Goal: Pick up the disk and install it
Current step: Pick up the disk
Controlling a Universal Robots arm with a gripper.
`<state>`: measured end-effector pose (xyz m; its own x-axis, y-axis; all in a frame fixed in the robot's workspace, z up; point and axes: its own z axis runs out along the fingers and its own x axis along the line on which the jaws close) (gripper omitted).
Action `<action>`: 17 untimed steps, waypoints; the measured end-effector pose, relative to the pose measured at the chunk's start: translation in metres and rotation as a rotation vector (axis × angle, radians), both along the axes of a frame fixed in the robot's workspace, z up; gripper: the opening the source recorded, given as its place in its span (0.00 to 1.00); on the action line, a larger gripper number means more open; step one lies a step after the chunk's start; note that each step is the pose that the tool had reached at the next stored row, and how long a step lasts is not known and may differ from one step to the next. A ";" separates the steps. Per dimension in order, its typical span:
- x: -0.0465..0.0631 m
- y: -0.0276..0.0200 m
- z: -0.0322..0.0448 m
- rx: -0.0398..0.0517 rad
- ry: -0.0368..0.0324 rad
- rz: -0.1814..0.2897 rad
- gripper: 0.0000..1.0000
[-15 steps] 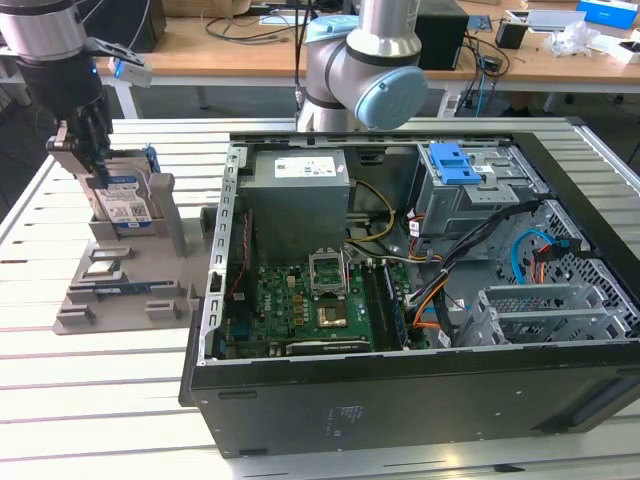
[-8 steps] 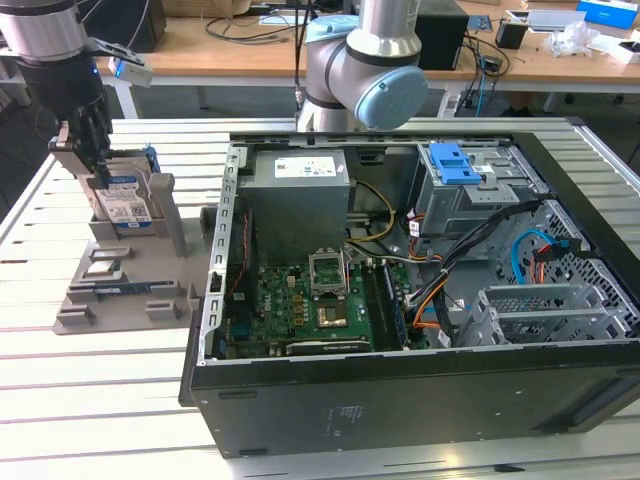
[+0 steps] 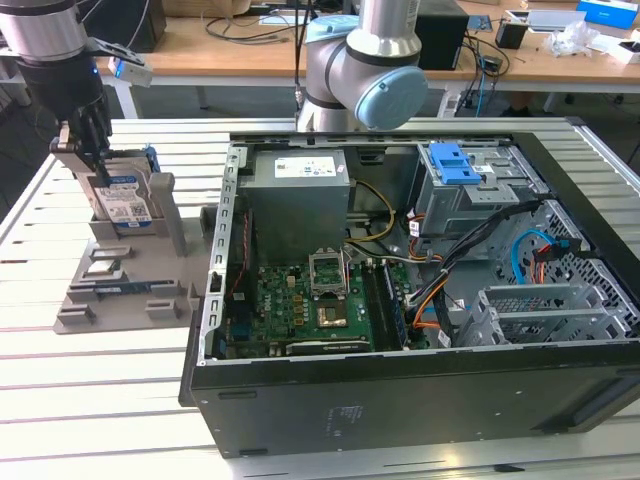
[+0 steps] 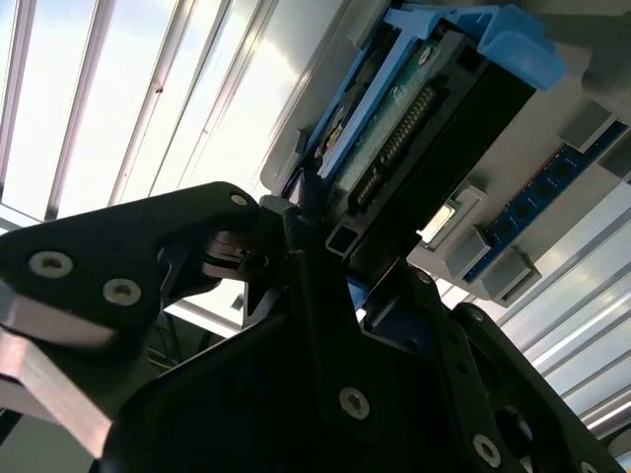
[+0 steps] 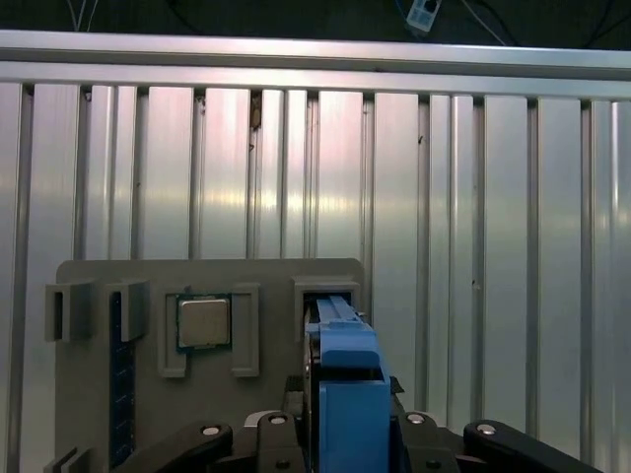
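The disk (image 3: 122,205) is seen standing on edge in a slot of a grey holder (image 3: 120,295) at the exterior view's left, its labelled face turned towards the camera and its blue side rails showing at the edges; it has not been lifted clear of the holder. Its upper edge is clasped by the end effector (image 3: 88,150), whose fingers are pressed against either side of it; in the second wrist view the black fingers (image 4: 296,212) are seen meeting the disk (image 4: 414,128) at its connector end, and in the first wrist view a blue rail of the disk (image 5: 345,394) is held between them. A square processor chip (image 5: 203,322) is seated in a neighbouring pocket of the holder (image 5: 266,276); the holder is laid on the ribbed metal table (image 3: 100,400). An open computer case (image 3: 400,400) is placed just beside the holder, towards the exterior view's right; a grey power-supply box (image 3: 300,200), a green motherboard (image 3: 300,305) and a blue-latched drive cage (image 3: 455,165) are seen inside it.
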<state>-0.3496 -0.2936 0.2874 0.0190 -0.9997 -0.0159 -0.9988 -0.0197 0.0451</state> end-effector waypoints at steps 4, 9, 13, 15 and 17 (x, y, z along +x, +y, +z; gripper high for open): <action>0.000 0.0000 0.0000 0.0001 0.0000 0.000 0.36; 0.000 0.0000 0.0000 0.0000 0.0000 0.000 0.36; 0.000 0.0000 0.0002 0.0000 -0.0001 0.001 0.36; 0.000 0.0000 0.0032 0.0000 -0.0001 0.001 0.36; 0.000 0.0000 0.0062 -0.0002 0.0000 0.001 0.36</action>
<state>-0.3496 -0.2936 0.2936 0.0198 -0.9997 -0.0157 -0.9988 -0.0205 0.0451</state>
